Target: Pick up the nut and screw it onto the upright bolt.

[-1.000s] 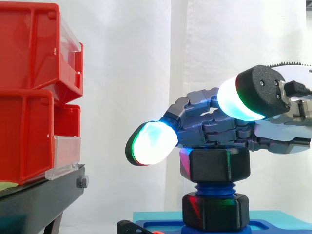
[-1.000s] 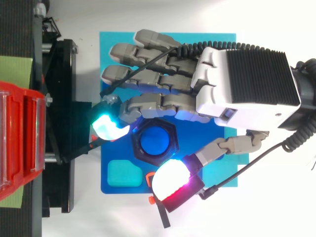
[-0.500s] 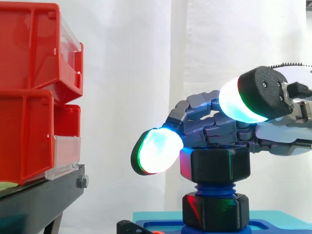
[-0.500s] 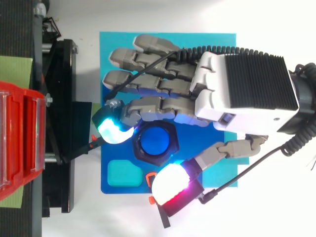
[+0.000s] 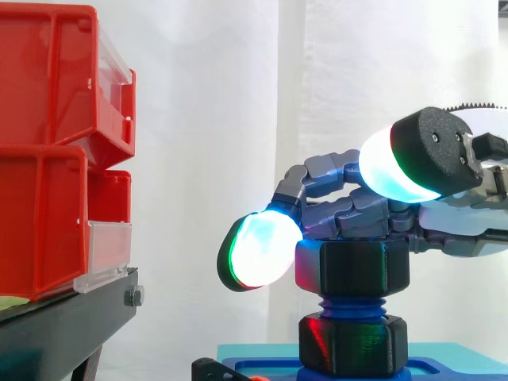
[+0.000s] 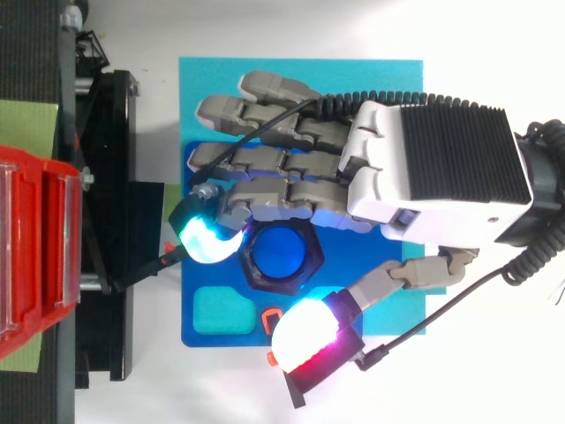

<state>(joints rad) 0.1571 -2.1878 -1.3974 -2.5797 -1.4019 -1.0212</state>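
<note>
Nearest the side camera, the thumb's glowing pad (image 5: 397, 163) hung up and to the right of the nut (image 5: 352, 268), clear of it. The top view confirmed a gap between that pad and the nut's rim. The nut sat on the top threads of the upright blue bolt (image 5: 349, 305), well above the black hex collar (image 5: 353, 341) at the bolt's foot, so the threading looked barely begun.

Just beyond, a cyan fingertip (image 6: 205, 240) rested against the nut's left flank while the other fingers lay loosely behind it. The hand (image 6: 433, 168) was relaxed, pushing at the nut without clamping it.

With contact on one side only, the likeliest fault was the pad slipping off a corner and turning nothing. A sideways shove with no thumb opposite could also tilt the nut and cross its threads, or nudge it off the bolt onto the blue base (image 6: 353, 291). Pressing down from above might jam it.

Farther left, the red bins (image 5: 48, 159) on the black stand (image 5: 63, 325) stood well apart from the hand, before the white curtain (image 5: 238, 119).
</note>
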